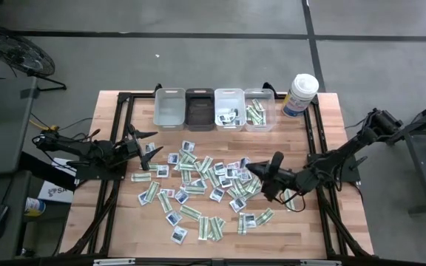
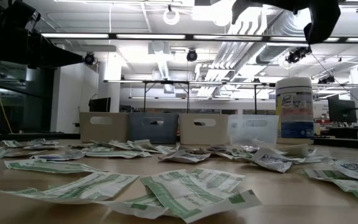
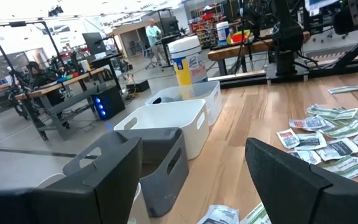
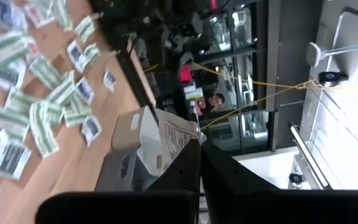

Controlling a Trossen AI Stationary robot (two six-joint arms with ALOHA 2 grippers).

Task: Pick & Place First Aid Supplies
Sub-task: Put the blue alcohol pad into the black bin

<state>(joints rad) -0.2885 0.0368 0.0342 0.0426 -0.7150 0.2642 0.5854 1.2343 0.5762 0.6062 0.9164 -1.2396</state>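
From above, I saw the first aid supplies scattered across the middle of the table, with a few already lying in the two right-hand bins at the far edge. My right gripper hung over the right side of the pile; my left gripper waited at the pile's left edge.

From table height, the packets lay flat in front of the row of bins, the white canister standing beside the clear bin. The right arm showed only as a dark shape overhead.

Through the left wrist camera, the left fingers stood wide apart with nothing between them.

Through the right wrist camera, the right fingers were pressed together on a white squarish packet, pinched by one edge.

I judged the carry to be the step in hand: keep the pinch firm, travel high enough to clear the bin walls, and let go only once squarely over the white-packet bin.
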